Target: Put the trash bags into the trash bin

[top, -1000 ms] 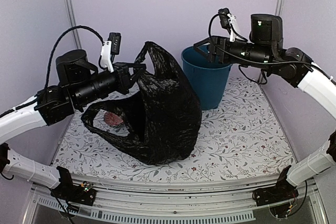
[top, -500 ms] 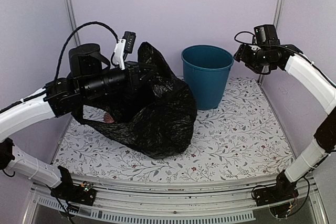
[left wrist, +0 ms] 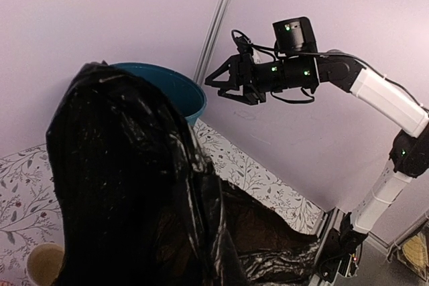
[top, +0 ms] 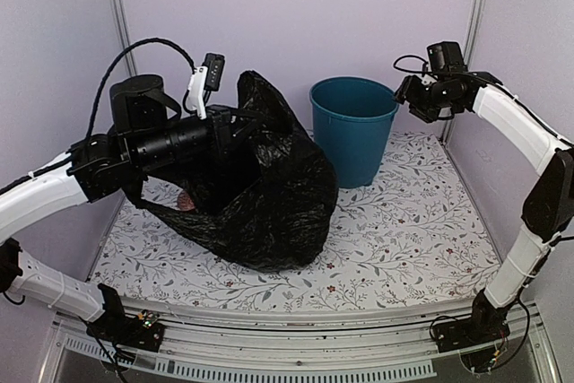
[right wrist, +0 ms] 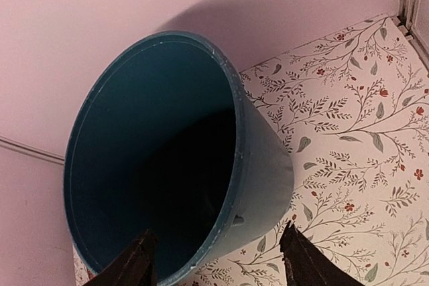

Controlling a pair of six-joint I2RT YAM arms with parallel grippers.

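Top external view shows you the trash bag point(top: 278, 208) bulging across the centre-left of the frame. Its bottom rests on the flowered tabletop point(top: 421, 230) and its upper part is drawn up to the left gripper point(top: 239, 121). That gripper is clamped tight on the black plastic. Its fingertips are buried in the folds, so you cannot see them directly. The bag's mouth gapes toward the left of the frame, under the left arm point(top: 54, 195).

The trash bin point(top: 354, 141) stands upright at upper centre, just beside the bag's upper right side; you cannot tell whether the two touch. The whole bag lies outside the bin.

Your right gripper hovers at upper right, beside and slightly above the bin's rim, apart from it, its jaws spread wide around nothing.

In the right wrist view the two dark fingertips sit well apart at the bottom edge, with the bin's open, dark mouth filling the left half.

In the left wrist view the bag fills the lower left, the teal rim peeks over it, and a cream mug point(left wrist: 41, 264) shows at the bottom left corner beside the bag.
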